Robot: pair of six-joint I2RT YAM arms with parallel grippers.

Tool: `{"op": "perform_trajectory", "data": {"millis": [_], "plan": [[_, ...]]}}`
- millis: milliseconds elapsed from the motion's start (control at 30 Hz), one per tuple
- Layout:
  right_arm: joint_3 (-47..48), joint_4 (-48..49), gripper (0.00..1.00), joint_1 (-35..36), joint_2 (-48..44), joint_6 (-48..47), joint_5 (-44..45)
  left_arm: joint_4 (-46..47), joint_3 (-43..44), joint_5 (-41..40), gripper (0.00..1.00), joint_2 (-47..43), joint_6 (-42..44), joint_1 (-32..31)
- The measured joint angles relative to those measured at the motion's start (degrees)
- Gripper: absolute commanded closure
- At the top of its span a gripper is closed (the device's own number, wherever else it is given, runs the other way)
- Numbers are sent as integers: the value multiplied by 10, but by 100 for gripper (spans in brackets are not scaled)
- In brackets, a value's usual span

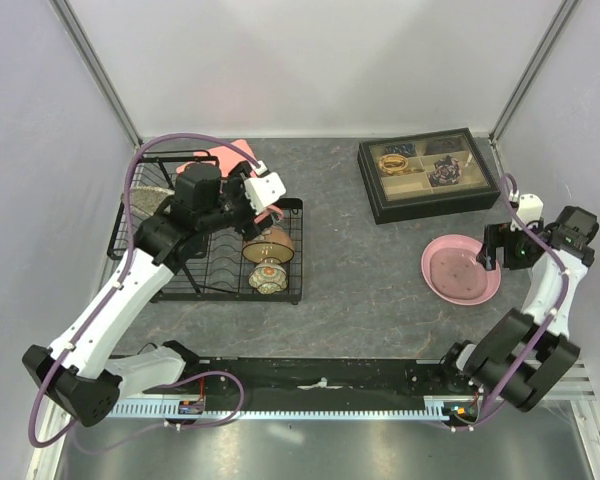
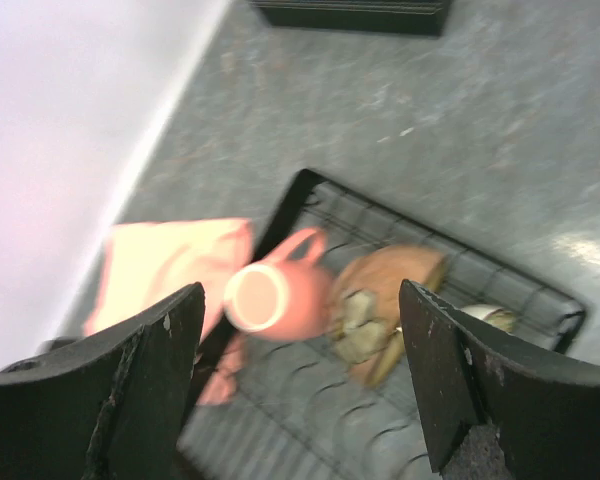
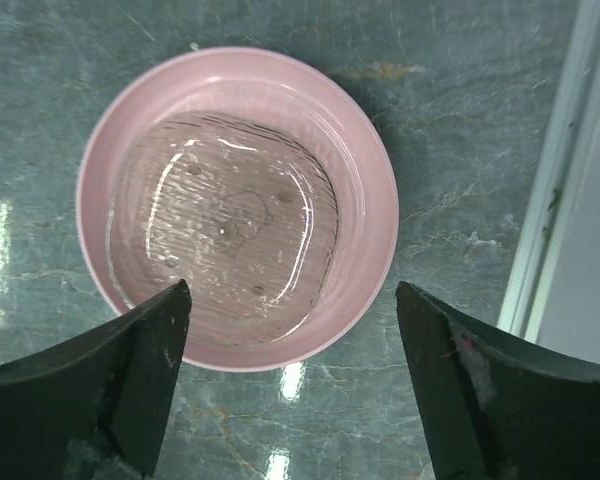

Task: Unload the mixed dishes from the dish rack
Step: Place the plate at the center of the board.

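Inside rack (image 1: 220, 275): pink mug (image 2: 280, 297), brown bowl (image 2: 385, 300); pink plate (image 3: 240, 200) on tbl (image 1: 350, 270).

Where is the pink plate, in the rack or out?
Out. The pink plate lies flat on the table, far from the dish rack.

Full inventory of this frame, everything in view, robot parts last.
dish rack: 1, black wire, table left
mug: 1, pink, in rack
brown bowl: 1, brown with patterned inside, in rack beside mug
grey bowl: 1, greyish, rack's back-left section, partly hidden
plate: 1, pink, on table right, outside rack
cloth: 1, pink, at rack's far edge
trinket tray: 1, black, table far right
table: 1, mottled grey
left gripper: 1, black, open, above rack
right gripper: 1, black, open, above plate
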Motion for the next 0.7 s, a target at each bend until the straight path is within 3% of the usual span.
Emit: {"op": "perform_trajectory", "data": {"millis": [233, 700], "plan": [[23, -55, 2, 5, -80, -17, -32, -88, 87, -42, 15, 0, 117, 45], [29, -118, 2, 30, -67, -47, -79, -288, 184, -19, 15, -10, 384, 205]]}}
